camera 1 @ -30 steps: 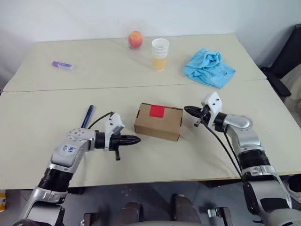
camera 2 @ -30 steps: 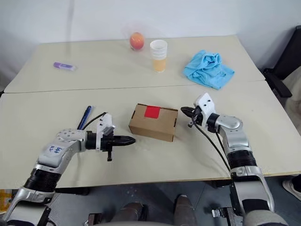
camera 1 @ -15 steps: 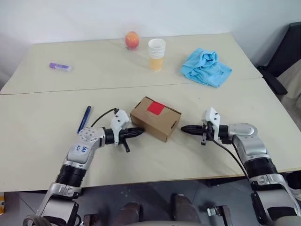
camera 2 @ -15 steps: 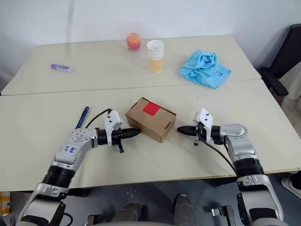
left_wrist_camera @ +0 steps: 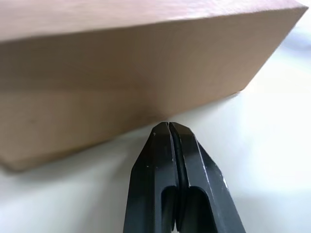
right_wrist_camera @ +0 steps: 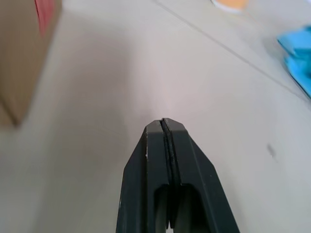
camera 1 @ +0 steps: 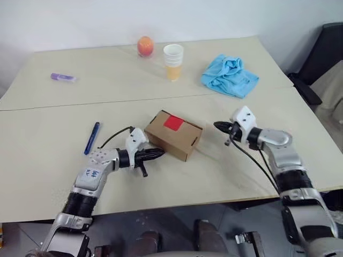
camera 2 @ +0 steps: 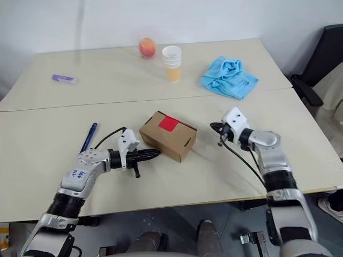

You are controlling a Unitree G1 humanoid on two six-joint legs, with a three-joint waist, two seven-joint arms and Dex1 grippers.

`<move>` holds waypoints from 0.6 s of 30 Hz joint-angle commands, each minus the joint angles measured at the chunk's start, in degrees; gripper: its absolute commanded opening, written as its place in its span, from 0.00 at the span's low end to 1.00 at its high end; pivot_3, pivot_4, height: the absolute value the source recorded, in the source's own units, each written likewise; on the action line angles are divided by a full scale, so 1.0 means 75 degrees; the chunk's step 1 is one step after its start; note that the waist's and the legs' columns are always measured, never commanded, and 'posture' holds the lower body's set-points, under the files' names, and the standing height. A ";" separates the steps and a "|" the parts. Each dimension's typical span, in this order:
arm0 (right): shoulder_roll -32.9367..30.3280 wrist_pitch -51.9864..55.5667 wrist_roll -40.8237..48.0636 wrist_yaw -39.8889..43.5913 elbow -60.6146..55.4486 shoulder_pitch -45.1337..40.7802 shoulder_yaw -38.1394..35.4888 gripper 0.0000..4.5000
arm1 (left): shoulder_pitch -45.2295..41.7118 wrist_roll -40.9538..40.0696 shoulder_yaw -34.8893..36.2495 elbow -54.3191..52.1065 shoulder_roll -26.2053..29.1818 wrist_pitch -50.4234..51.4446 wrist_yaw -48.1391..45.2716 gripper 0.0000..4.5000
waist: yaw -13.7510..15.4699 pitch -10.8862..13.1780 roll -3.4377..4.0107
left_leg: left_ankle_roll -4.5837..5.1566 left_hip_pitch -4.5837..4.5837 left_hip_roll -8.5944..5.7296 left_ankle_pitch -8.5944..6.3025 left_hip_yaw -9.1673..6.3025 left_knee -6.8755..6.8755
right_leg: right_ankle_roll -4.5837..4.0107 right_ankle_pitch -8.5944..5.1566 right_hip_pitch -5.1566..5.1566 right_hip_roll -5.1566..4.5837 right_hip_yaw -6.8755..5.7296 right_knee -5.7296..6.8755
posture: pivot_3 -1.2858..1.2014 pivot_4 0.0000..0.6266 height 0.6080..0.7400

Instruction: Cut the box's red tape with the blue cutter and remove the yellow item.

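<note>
Left wrist view shows the left gripper (left_wrist_camera: 168,127), pinched together and empty, at the box (left_wrist_camera: 121,73). Right gripper (camera 1: 217,126) is likewise pressed together, empty. Further nudging could slide the box toward the table's (camera 1: 43,176) near edge, while the blue cutter (camera 1: 92,137) lies untouched.

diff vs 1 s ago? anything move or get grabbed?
The box has turned on the table, its near-left corner swung away, with the shut left gripper now at that corner. The right gripper, also shut, dipped toward the box and is back off it. Nothing grabbed. The blue cutter stays untouched, the red tape uncut.
</note>
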 commanded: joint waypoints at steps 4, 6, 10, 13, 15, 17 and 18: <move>0.0627 -0.0615 0.0618 0.1232 0.1200 -0.0701 -0.0169 0.00 | 0.0287 -0.0184 0.0390 -0.0750 -0.0174 0.0128 0.0589 0.00 | 0.0052 0.0000 0.0000 | 0.0005 -0.0001 -0.0010 0.0001 -0.0001 0.0008 | -0.0004 0.0011 0.0006 -0.0008 0.0001 -0.0005 | 0.52 0.24 1.00; 0.0569 -0.0255 0.0828 0.2088 0.0935 -0.0586 -0.0033 0.00 | 0.0242 -0.0185 0.0272 -0.0810 -0.0374 0.0124 0.0697 0.00 | 0.0077 0.0000 0.0000 | 0.0005 -0.0001 -0.0010 0.0001 -0.0009 0.0013 | -0.0004 0.0012 0.0011 -0.0008 -0.0004 -0.0007 | 0.52 0.24 1.00; 0.0233 0.0330 0.0959 0.2865 -0.0001 -0.0050 0.0125 0.00 | 0.0316 -0.0339 -0.0056 -0.1103 -0.0474 0.0336 0.0374 0.00 | 0.0061 0.0000 0.0000 | 0.0008 -0.0004 -0.0014 0.0000 -0.0017 0.0012 | -0.0004 0.0015 0.0017 -0.0009 -0.0009 -0.0014 | 0.52 0.24 1.00; -0.0137 0.0859 0.1045 0.3165 -0.0947 0.0528 0.0203 0.00 | 0.0512 -0.0434 -0.0345 -0.1355 -0.0339 0.0503 -0.0004 0.00 | 0.0055 -0.0003 0.0006 | 0.0007 -0.0005 -0.0009 0.0000 -0.0014 0.0008 | -0.0004 0.0015 0.0012 -0.0008 -0.0008 -0.0014 | 0.52 0.24 1.00; -0.0297 0.1185 0.1136 0.3214 -0.1510 0.0837 0.0196 0.00 | 0.0600 -0.0462 -0.0459 -0.1457 -0.0314 0.0581 -0.0100 0.00 | 0.0043 -0.0005 0.0008 | 0.0007 -0.0004 -0.0008 -0.0001 -0.0010 0.0007 | -0.0004 0.0015 0.0010 -0.0007 -0.0006 -0.0013 | 0.52 0.24 1.00; -0.0483 0.1522 0.1227 0.3238 -0.2080 0.1154 0.0179 0.00 | 0.0675 -0.0552 -0.0570 -0.1607 -0.0362 0.0717 -0.0124 0.00 | 0.0051 -0.0005 0.0008 | 0.0006 -0.0004 -0.0005 -0.0001 -0.0006 0.0009 | -0.0004 0.0015 0.0009 -0.0005 -0.0003 -0.0012 | 0.52 0.24 1.00; -0.0553 0.1645 0.1248 0.3190 -0.2294 0.1275 0.0155 0.00 | 0.0709 -0.0567 -0.0623 -0.1673 -0.0397 0.0736 -0.0124 0.00 | 0.0063 -0.0005 0.0008 | 0.0006 -0.0004 -0.0005 0.0000 -0.0005 0.0009 | -0.0004 0.0015 0.0009 -0.0005 -0.0003 -0.0014 | 0.52 0.24 1.00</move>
